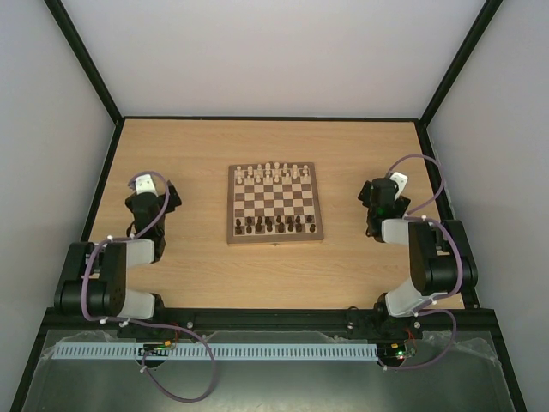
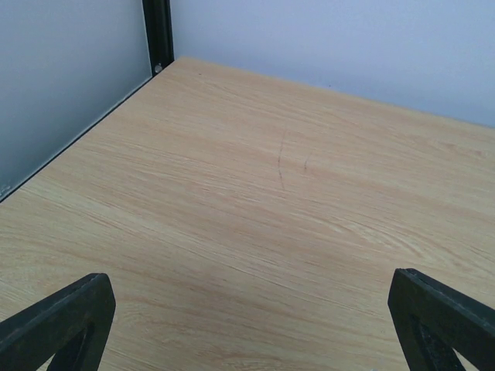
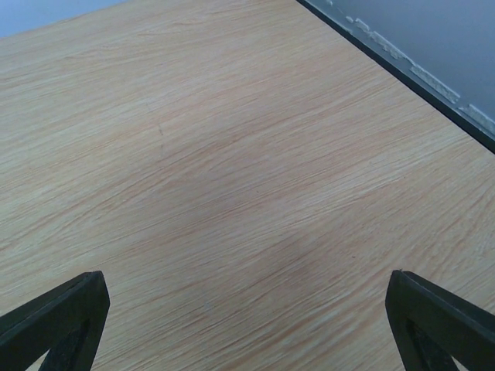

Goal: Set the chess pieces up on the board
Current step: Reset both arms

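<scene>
The board (image 1: 274, 204) lies in the middle of the table in the top view. Pale cream pieces (image 1: 273, 172) stand in rows along its far edge and dark brown pieces (image 1: 276, 225) along its near edge. My left gripper (image 1: 147, 190) rests over bare table left of the board, jaws wide open and empty; its fingertips (image 2: 66, 317) frame plain wood. My right gripper (image 1: 382, 196) rests right of the board, jaws wide open and empty; its fingertips (image 3: 441, 313) also frame plain wood. Neither wrist view shows the board or any piece.
Black frame rails border the table: one at the left wall (image 2: 158, 35) and one at the right edge (image 3: 402, 73). Grey walls enclose the table on three sides. Bare wood (image 1: 197, 266) lies between the board and each arm.
</scene>
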Controlling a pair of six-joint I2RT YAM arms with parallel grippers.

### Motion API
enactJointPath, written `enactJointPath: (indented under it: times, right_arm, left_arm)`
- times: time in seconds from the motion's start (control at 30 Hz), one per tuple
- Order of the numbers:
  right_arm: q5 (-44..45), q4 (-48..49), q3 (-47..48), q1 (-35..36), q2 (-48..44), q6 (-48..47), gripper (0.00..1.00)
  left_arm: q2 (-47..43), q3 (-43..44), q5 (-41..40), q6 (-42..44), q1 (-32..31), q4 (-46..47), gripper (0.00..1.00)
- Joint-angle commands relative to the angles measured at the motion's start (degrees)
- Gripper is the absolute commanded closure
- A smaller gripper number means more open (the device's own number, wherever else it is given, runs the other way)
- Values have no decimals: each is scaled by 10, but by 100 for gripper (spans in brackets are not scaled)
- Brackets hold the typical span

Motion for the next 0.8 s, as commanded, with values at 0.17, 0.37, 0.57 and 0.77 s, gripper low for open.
enactJointPath:
  times: [0.17,0.37,0.57,0.77]
  right_arm:
    - [-52,53,-5,-16,11,-30,1]
    - [-64,184,-90,46,-28,-121,1]
    - [-3,216,-110,55,-33,-106,1]
    - [4,237,-130,53,-41,-99,2]
  left_arm:
    - [51,26,-49,15,-9,68,0]
    - [57,-26,-6,43,-13,169,0]
    - [69,-30,19,56,-15,189,0]
    - [69,-31,19,56,-15,192,1]
